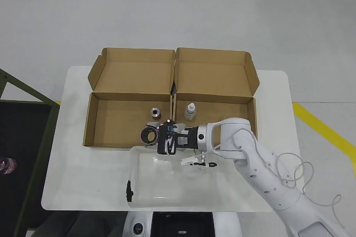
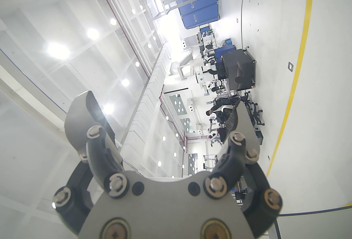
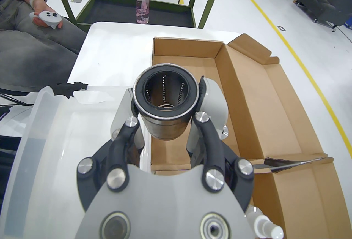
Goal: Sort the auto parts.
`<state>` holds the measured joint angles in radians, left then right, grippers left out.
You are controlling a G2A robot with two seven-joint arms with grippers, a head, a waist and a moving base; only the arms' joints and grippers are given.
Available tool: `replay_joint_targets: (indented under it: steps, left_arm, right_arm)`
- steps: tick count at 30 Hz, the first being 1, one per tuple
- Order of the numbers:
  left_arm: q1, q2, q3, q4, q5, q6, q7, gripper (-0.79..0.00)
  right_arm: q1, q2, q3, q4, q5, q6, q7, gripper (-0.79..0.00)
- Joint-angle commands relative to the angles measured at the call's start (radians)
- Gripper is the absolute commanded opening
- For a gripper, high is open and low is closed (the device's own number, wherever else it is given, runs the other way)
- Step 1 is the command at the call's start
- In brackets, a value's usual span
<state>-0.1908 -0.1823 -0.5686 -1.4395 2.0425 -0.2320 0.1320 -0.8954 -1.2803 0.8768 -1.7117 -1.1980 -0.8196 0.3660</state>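
Presently, the right tool (image 3: 166, 102) is clamped on a steel cylindrical bearing with a black end ring (image 3: 167, 127), its bore facing towards the wrist camera. In the top view, at frame centre, the bearing hangs over the near wall of the left-hand brown cardboard box (image 1: 113, 121), at the edge of the clear plastic bin (image 1: 166, 186). The left tool (image 2: 161, 105) stands spread, holding nothing.

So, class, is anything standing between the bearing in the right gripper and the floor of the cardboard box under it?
Nothing visible does. The bearing, held in the right gripper, hangs over the box near its front wall, bare cardboard below. One small metal part sits farther in, clear of it.
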Motion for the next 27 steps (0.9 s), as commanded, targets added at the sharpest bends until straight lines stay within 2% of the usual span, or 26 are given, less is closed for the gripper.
replay_joint_targets:
  steps: [1, 12, 27]
  left_arm:
    - [0.0, 0.0, 0.0, 0.0, 0.0, 0.0, 0.0, 0.0]
    - [0.0, 0.0, 0.0, 0.0, 0.0, 0.0, 0.0, 0.0]
    - [0.0, 0.0, 0.0, 0.0, 0.0, 0.0, 0.0, 0.0]
  right_arm:
    - [0.017, -0.004, -0.01, 0.02, 0.003, 0.009, 0.0, -0.785]
    - [0.14, -0.046, -0.097, 0.191, 0.038, 0.069, -0.002, -0.785]
    - [0.241, -0.104, -0.203, 0.374, 0.051, 0.124, 0.02, -0.785]
